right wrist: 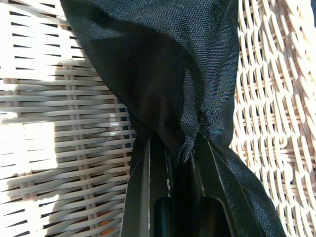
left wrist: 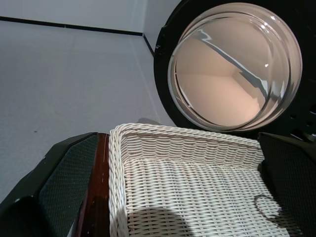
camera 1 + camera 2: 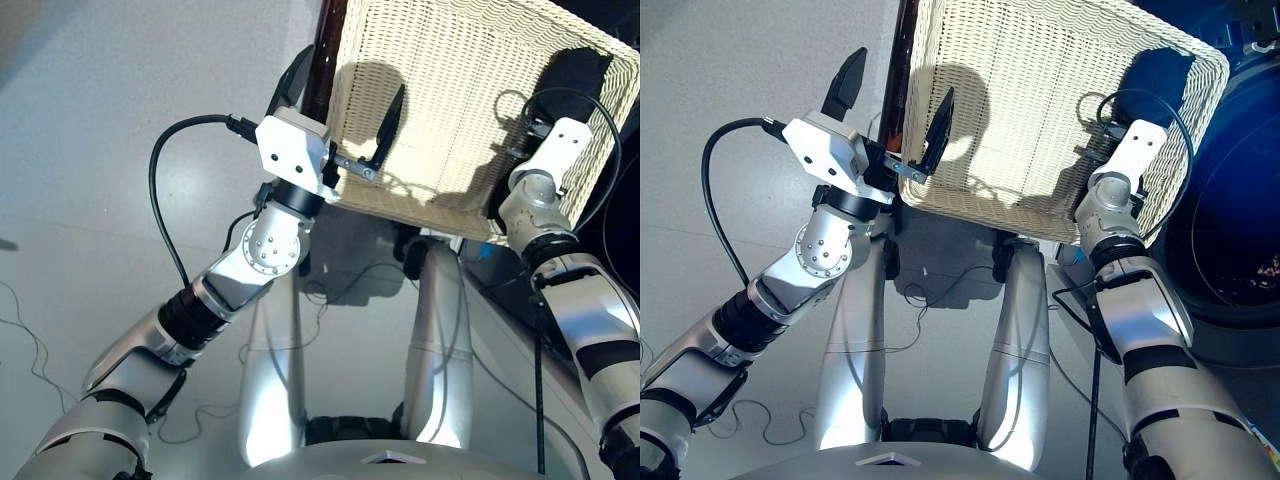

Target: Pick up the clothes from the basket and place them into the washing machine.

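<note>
The cream-white wicker basket point(image 3: 450, 110) lies in front of me. Only one of the clothes shows in it, a dark garment point(image 3: 580, 72) bunched in the far right corner. My right gripper point(image 1: 182, 148) is shut on that garment point(image 1: 163, 74), pinching a fold just above the weave. My left gripper point(image 3: 348, 80) is open and straddles the basket's near left rim, one finger inside and one outside, holding nothing. The washing machine point(image 3: 1230, 230) stands to the right with its dark drum hole open. Its round glass door point(image 2: 232, 69) rises beyond the basket point(image 2: 187, 148).
A dark red-brown wooden edge point(image 2: 101, 187) runs under the basket's left side. Grey floor point(image 3: 120, 120) spreads to the left, with thin cables point(image 3: 30, 350) lying on it. A black cable point(image 3: 165, 180) loops from my left wrist.
</note>
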Robot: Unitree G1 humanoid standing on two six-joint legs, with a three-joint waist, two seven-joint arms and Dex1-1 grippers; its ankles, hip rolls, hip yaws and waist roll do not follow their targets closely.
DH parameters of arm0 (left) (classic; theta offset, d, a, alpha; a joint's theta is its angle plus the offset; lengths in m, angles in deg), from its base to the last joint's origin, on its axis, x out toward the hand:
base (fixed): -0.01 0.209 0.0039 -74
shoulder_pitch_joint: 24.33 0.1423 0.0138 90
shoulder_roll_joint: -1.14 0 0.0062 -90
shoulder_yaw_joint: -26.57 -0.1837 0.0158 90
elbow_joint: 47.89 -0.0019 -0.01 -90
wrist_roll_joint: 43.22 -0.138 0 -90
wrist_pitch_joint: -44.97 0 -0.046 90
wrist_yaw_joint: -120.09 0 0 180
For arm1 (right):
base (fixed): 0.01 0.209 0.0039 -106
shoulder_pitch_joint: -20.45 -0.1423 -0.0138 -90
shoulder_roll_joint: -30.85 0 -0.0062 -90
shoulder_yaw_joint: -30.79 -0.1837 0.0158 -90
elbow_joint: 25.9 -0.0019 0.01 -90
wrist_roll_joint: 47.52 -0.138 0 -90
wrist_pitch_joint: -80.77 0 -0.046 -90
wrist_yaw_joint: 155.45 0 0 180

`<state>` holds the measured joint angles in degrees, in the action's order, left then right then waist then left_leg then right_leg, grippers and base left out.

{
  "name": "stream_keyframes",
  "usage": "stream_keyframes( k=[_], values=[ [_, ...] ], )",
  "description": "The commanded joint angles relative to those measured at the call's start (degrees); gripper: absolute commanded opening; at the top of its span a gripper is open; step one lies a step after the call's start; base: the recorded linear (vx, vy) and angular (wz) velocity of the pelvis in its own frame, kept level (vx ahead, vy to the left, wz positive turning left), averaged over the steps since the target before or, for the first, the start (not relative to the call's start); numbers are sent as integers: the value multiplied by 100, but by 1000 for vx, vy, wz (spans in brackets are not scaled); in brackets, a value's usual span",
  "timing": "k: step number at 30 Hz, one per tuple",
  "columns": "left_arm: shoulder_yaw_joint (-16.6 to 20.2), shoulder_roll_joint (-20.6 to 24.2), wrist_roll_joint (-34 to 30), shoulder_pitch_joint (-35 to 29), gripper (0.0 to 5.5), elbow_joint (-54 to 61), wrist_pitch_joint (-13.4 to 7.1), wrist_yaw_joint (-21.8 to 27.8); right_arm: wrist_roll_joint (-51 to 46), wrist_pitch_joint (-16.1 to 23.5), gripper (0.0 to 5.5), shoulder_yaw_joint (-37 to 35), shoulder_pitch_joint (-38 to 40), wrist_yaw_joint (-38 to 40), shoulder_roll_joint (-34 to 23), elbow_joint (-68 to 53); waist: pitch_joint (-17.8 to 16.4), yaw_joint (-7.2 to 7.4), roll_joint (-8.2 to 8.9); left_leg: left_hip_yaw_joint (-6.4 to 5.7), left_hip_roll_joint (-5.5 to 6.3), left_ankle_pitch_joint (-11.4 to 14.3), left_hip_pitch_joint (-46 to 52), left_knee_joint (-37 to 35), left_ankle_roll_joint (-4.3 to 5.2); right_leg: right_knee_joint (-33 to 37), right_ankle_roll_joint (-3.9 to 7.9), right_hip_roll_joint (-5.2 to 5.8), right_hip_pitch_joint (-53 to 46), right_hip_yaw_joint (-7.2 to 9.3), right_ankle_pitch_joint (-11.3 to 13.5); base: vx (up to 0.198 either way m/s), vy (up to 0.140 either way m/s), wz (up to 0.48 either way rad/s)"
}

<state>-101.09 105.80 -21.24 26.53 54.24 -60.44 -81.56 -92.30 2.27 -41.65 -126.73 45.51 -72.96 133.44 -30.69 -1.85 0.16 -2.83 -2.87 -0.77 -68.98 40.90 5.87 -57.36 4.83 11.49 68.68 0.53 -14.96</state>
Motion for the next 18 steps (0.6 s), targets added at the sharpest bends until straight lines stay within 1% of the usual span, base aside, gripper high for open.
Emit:
stream_keyframes(
  k=[1, 4, 7, 8, 9, 13, 15, 16, 18],
  values=[
    [266, -104, 64, 149, 550, 837, -165, 78, -378, 196, 0, 7, 175, -58, -295, -228, 89, 38, -295, 334, -43, 630, 154, 379, -138, 773, 103, -85, 24, 100, 651, 0, 0, 0],
    [316, -115, 49, 182, 550, 827, -142, 89, -641, 475, 0, -51, 417, -114, -208, -905, 89, 82, -251, 344, -54, 610, 202, 316, -143, 836, 105, -99, -23, 81, 669, 0, 0, 0],
    [403, -133, -32, 288, 550, 763, -75, 35, -1526, 1083, 0, -484, 940, -76, 127, -2046, 89, 175, -173, 369, -57, 578, 311, 175, -153, 973, 98, -102, -118, 58, 697, 0, 0, 0],
    [393, -128, -34, 302, 550, 765, -74, 33, -1513, 1084, 0, -493, 986, -53, 138, -2092, 89, 172, -160, 376, -54, 572, 338, 157, -154, 981, 98, -100, -138, 53, 699, 0, 0, 0],
    [472, -82, -117, 362, 550, 699, -29, 12, -1448, 1245, 0, -510, 1367, -91, 163, -2837, 89, 234, -96, 398, -69, 551, 395, 53, -158, 1074, 102, -114, -186, 43, 728, 0, 0, 0],
    [597, -9, -279, 469, 550, 634, -4, -79, -1362, 1627, 0, -841, 2159, -100, 238, -4191, 89, 368, 34, 419, -76, 525, 517, -77, -167, 1209, 116, -141, -292, -1, 753, 0, 0, 0],
    [675, 37, -329, 515, 550, 639, -12, -75, -1383, 1783, 0, -1064, 2431, -192, 214, -4577, 89, 409, 70, 398, -72, 527, 561, -98, -170, 1214, 129, -150, -314, -10, 755, 0, 0, 0],
    [670, 37, -329, 518, 550, 640, -12, -75, -1376, 1782, 0, -1069, 2445, -185, 217, -4591, 89, 406, 71, 399, -71, 526, 566, -101, -171, 1215, 129, -149, -319, -10, 755, 0, 0, 0],
    [725, 83, -379, 547, 550, 650, -43, -76, -1361, 1999, 0, -1391, 2633, -183, 171, -4924, 89, 448, 105, 417, -66, 520, 603, -163, -172, 1281, 152, -145, -359, -2, 763, 0, 0, 0]
  ],
)
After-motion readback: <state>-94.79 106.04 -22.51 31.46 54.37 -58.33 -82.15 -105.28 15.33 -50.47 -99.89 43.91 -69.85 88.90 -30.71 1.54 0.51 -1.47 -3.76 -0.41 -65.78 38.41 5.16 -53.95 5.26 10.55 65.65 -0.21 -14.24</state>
